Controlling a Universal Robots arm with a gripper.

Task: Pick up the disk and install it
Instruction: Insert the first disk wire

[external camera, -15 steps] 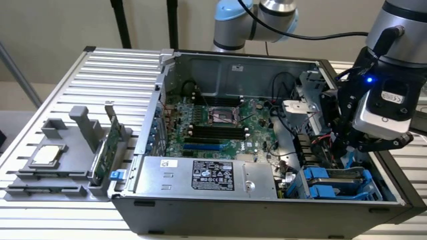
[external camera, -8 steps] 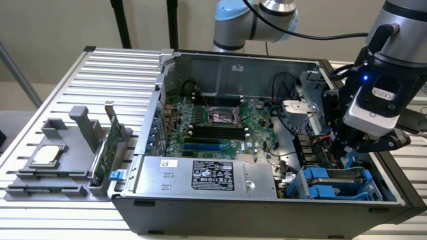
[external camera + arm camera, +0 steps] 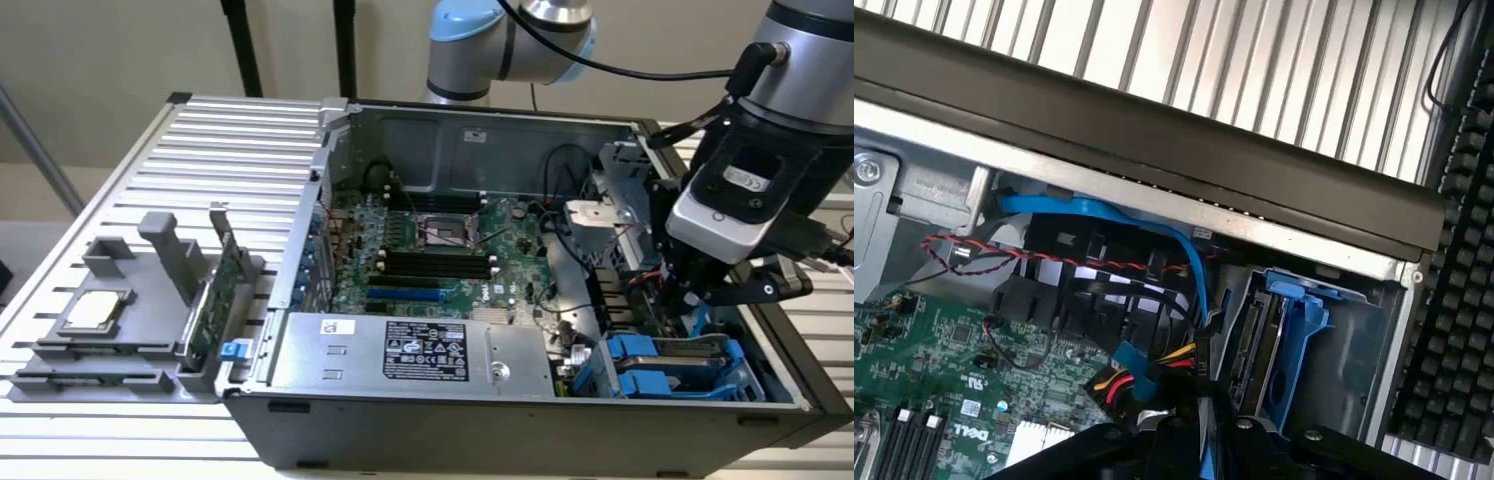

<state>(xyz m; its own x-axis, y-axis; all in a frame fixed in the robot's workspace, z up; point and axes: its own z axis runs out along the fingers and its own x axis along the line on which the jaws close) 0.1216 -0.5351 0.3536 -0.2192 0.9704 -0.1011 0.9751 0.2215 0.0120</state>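
Exterior view: an open desktop computer case [image 3: 400, 130] lies on a ribbed metal table [image 3: 227, 130], and the Universal Robots arm [image 3: 787, 120] reaches down into its drive corner at about four o'clock in the picture. The gripper [image 3: 697, 292] hangs just above the blue drive cage [image 3: 667, 365]; whether its fingers are apart or closed on anything cannot be told.

The disk [image 3: 1259, 340] shows in the wrist view, standing on edge inside the bay with its bright blue carrier frame [image 3: 1294, 330] around it, beside the case's side wall. A blue data cable [image 3: 1144, 225] curves across toward it, and a bundle of yellow, red and black power wires [image 3: 1124, 380] sits just beside the gripper's black body. A twisted red-and-black wire [image 3: 1004, 250] runs along the upper edge of the bay.

Back in the exterior view, the green motherboard [image 3: 441, 250] fills the case centre, with the power supply [image 3: 400, 350] at six o'clock. At nine o'clock, outside the case, a grey holder [image 3: 147, 300] carries a small silver-topped chip [image 3: 96, 310] and an upright green circuit card [image 3: 207, 310].
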